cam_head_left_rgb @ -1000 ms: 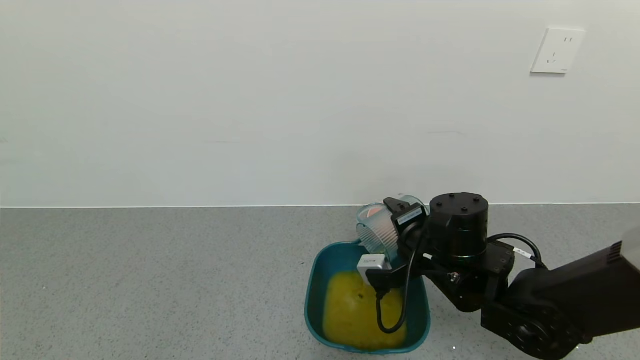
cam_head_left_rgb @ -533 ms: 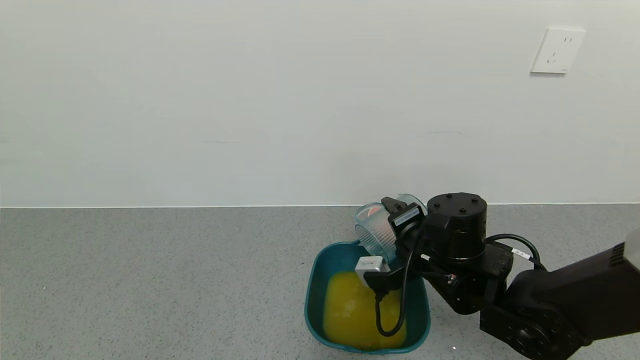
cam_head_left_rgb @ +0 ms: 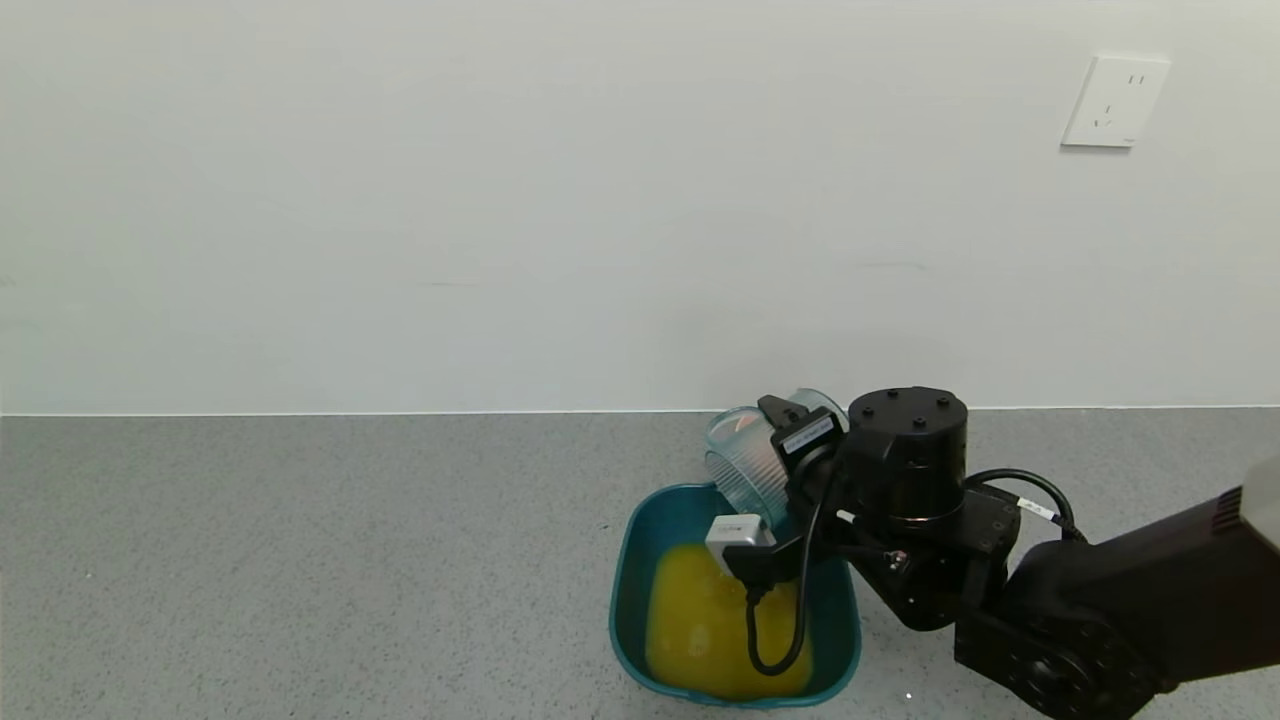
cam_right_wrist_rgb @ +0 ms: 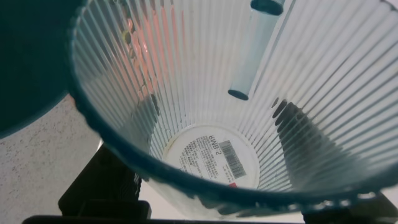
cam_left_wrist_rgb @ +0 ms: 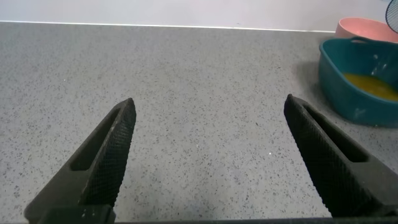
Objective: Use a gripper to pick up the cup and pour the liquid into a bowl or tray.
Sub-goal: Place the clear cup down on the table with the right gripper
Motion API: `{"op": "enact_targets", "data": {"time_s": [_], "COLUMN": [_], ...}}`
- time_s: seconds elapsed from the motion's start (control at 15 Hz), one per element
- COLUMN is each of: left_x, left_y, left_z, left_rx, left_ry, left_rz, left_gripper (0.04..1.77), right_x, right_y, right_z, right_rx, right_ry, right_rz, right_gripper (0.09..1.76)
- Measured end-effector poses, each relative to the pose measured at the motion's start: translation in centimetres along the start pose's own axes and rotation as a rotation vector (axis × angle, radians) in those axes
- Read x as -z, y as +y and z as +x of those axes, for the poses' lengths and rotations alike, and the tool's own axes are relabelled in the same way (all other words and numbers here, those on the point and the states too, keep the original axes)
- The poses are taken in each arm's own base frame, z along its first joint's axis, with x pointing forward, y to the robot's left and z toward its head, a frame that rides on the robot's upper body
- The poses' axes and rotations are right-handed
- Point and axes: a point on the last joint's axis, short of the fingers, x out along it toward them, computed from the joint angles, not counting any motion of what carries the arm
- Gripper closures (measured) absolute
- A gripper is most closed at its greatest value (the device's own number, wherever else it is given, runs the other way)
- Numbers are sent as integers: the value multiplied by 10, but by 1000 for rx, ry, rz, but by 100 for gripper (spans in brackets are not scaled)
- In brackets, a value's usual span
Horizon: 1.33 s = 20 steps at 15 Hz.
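Note:
My right gripper [cam_head_left_rgb: 768,472] is shut on the ribbed pale blue-green cup [cam_head_left_rgb: 742,462], held tipped on its side above the far edge of the teal basin [cam_head_left_rgb: 625,560]. Yellow-orange liquid [cam_head_left_rgb: 700,625] lies pooled in the basin. In the right wrist view the cup [cam_right_wrist_rgb: 211,93] looks empty, with a label on its base, and dark fingers [cam_right_wrist_rgb: 305,140] show through its wall. The basin's teal wall [cam_right_wrist_rgb: 31,62] is beside it. My left gripper [cam_left_wrist_rgb: 209,102] is open and empty over bare counter, away from the basin [cam_left_wrist_rgb: 354,93] with its liquid [cam_left_wrist_rgb: 373,87].
A pink bowl [cam_left_wrist_rgb: 364,28] stands just behind the basin, by the wall. Grey speckled counter stretches wide to the left of the basin. A white wall with an outlet [cam_head_left_rgb: 1115,100] bounds the back edge.
My right gripper has shifted slightly left with the tipped cup. The liquid stays in the basin.

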Motion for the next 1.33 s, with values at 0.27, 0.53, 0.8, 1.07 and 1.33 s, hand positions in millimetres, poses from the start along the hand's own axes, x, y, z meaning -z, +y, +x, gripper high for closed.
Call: {"op": "enact_targets", "data": {"time_s": [0.27, 0.53, 0.8, 1.07, 1.33], "left_x": [0, 0, 0, 0, 0], "left_y": [0, 0, 0, 0, 0], "left_z": [0, 0, 0, 0, 0], "left_rx": [0, 0, 0, 0, 0], "left_ry": [0, 0, 0, 0, 0], "left_rz": [0, 0, 0, 0, 0], "left_gripper": [9, 9, 9, 9, 9], "right_x": [-1, -1, 0, 1, -9], "right_y": [1, 2, 4, 5, 14], "right_z": [1, 2, 3, 6, 3], "right_rx": [-2, -5, -3, 57, 81], "right_ry": [-1, -1, 4, 19, -1], "right_rz": [-1, -1, 11, 91, 304], "right_gripper": [49, 49, 49, 49, 49]}}
